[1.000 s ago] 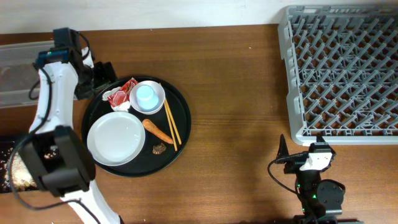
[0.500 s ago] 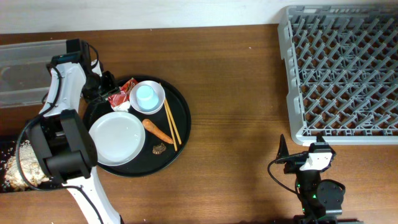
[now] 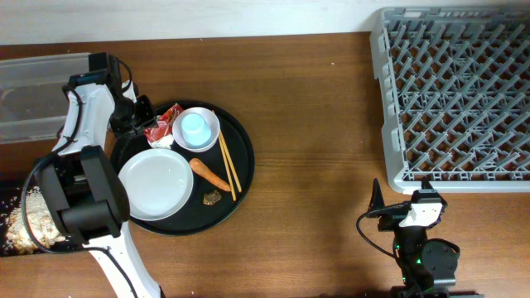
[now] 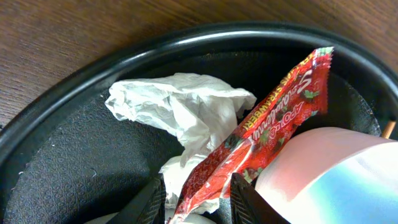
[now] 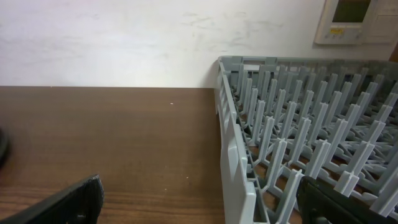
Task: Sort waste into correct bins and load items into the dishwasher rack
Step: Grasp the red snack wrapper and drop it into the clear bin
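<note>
My left gripper is down on the far-left part of the round black tray. Its fingers are closing in on the crumpled red-and-white wrapper, with the white tissue against the left finger. The white cup with its pale blue inside stands just right of the wrapper. The white plate, two chopsticks, carrot piece and brown lump lie on the tray. My right gripper is open and holds nothing, near the grey rack.
The clear tub stands at the far left edge behind the tray. The black shallow container with pale rice-like flakes sits at the near left. Bare wooden table lies between tray and rack.
A second ago my left arm was above the tray's left edge; it came down onto the wrapper. It is still moving slowly, and its fingers are closing. The right arm has not moved.
</note>
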Motion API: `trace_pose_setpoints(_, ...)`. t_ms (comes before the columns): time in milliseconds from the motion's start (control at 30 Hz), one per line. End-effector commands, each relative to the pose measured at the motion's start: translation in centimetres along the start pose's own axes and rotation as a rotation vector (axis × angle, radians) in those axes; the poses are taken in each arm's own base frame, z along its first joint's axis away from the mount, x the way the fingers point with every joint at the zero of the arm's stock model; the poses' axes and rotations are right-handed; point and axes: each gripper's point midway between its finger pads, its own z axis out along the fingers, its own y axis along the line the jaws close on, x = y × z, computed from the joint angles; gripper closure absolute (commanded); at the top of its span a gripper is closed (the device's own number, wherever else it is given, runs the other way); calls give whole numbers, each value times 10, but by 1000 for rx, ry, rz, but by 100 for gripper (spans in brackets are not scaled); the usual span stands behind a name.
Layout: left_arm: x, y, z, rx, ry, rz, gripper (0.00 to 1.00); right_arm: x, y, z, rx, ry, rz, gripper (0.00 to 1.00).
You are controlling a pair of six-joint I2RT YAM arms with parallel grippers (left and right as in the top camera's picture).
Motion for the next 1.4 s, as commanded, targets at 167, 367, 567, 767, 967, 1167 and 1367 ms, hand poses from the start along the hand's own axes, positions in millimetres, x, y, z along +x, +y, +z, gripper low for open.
trace_pose_setpoints(167, 10, 3, 14, 5, 41, -11, 81, 3, -4, 0, 18, 6, -3, 2)
trace_pose_setpoints(367, 1, -4, -10, 20, -4, -3, 100, 3, -4, 0, 18, 6, -3, 2)
trace_pose_setpoints(567, -35, -31, -124, 100, -293, 40, 100, 3, -4, 0, 18, 6, -3, 2)
trace_pose_setpoints(767, -74, 43, -195, -48, -578, -248, 100, 3, -4, 0, 18, 6, -3, 2)
trace_pose_setpoints(967, -106, 102, -214, -89, -722, -369, 100, 3, -4, 0, 18, 6, -3, 2)
trace_pose_setpoints(1167, -112, 141, -170, -143, -647, -440, 100, 3, -4, 0, 18, 6, -3, 2)
trace_pose_setpoints(1367, -113, 151, -151, -152, -613, -461, 99, 3, -4, 0, 18, 6, -3, 2)
